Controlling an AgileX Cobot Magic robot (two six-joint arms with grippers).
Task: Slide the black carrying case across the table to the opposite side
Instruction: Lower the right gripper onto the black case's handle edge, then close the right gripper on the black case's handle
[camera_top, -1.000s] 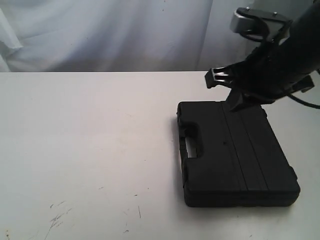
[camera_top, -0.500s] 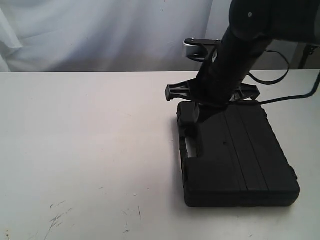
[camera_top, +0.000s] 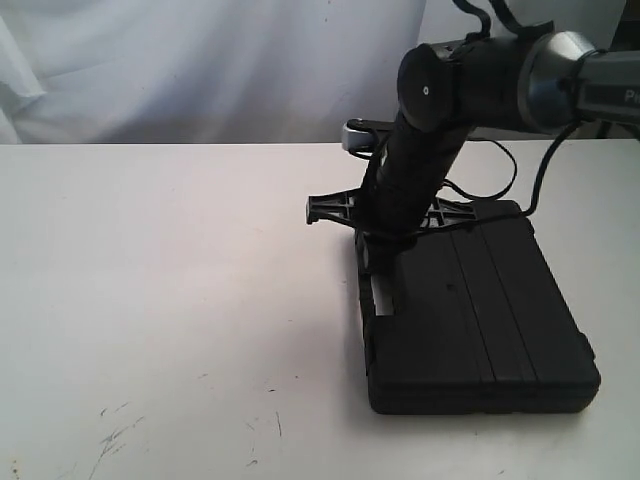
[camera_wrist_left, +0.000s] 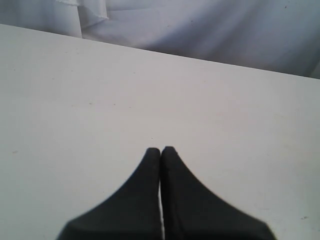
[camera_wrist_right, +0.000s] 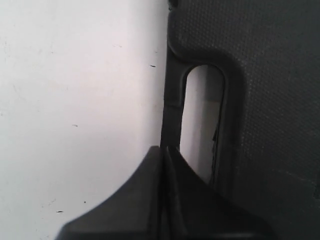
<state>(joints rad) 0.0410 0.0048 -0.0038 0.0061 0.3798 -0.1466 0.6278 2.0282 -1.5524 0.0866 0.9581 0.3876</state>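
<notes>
The black carrying case (camera_top: 480, 310) lies flat on the right part of the white table (camera_top: 150, 280), its handle (camera_top: 377, 297) facing left. My right gripper (camera_top: 376, 250) hangs down over the case's far left corner, just beyond the handle. In the right wrist view the right gripper (camera_wrist_right: 163, 149) is shut, its tips at the end of the handle's outer bar (camera_wrist_right: 172, 95), beside the handle opening (camera_wrist_right: 202, 110) and the textured lid (camera_wrist_right: 270, 75). Whether the tips touch the bar is unclear. My left gripper (camera_wrist_left: 160, 149) is shut over bare table (camera_wrist_left: 75, 90) and holds nothing.
A pale curtain (camera_top: 200, 70) hangs behind the table's far edge. Dark scuff marks (camera_top: 115, 435) lie near the front left. White tabletop stretches to the left of the case.
My right arm has swung left along the case's far edge and come down by the handle corner. The case has not visibly moved.
</notes>
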